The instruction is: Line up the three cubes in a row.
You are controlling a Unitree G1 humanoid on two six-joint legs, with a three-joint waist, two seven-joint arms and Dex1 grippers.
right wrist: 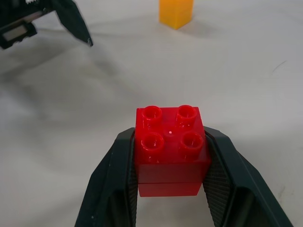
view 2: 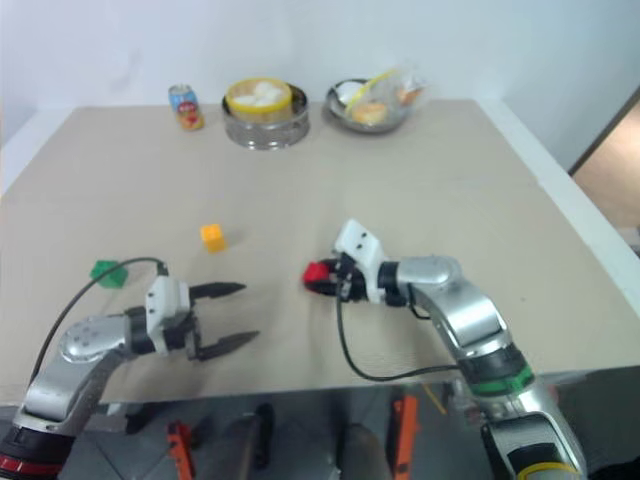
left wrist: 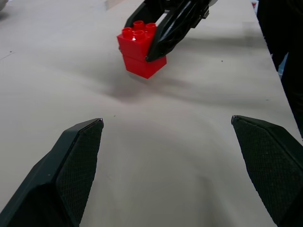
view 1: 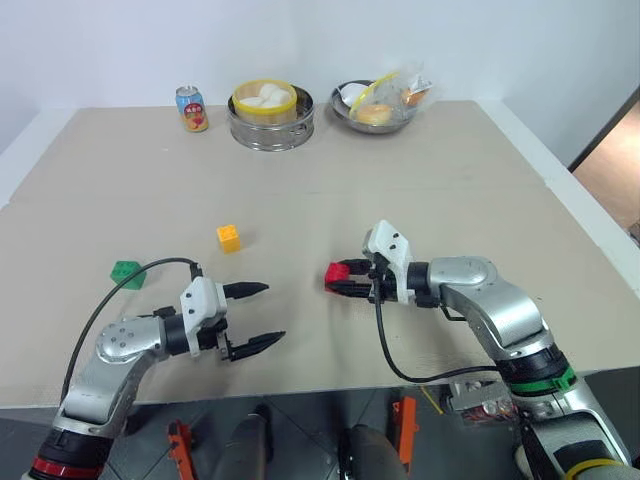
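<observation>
**Red cube gripped and off the table; no row formed yet**

Left eye view: a beige table point(view 1: 450, 180) holds three toy cubes, placed here relative to the yellow-orange cube point(view 1: 228, 238). The green cube point(view 1: 127, 273) sits well apart from it, on the robot's left and a little nearer the robot. The red cube point(view 1: 337, 273) is to its right and slightly nearer the robot, pinched at the tips of the right gripper point(view 1: 345, 279). The left gripper point(view 1: 260, 315) hovers nearer the robot than the yellow-orange cube, its fingers spread wide with nothing between them. Far beyond the yellow-orange cube stand a drink can point(view 1: 192, 109), a steamer point(view 1: 271, 114) and a bowl of food point(view 1: 379, 104).

Judged from this, the cubes are scattered, so the row is not begun: the red cube needs setting down, and probably the green one brought in.

Left wrist view: the red cube appears lifted just above the tabletop, a shadow beneath it.

Right wrist view: both right fingers press the red cube's opposite sides, studs upward; the yellow-orange cube stands beyond.
</observation>
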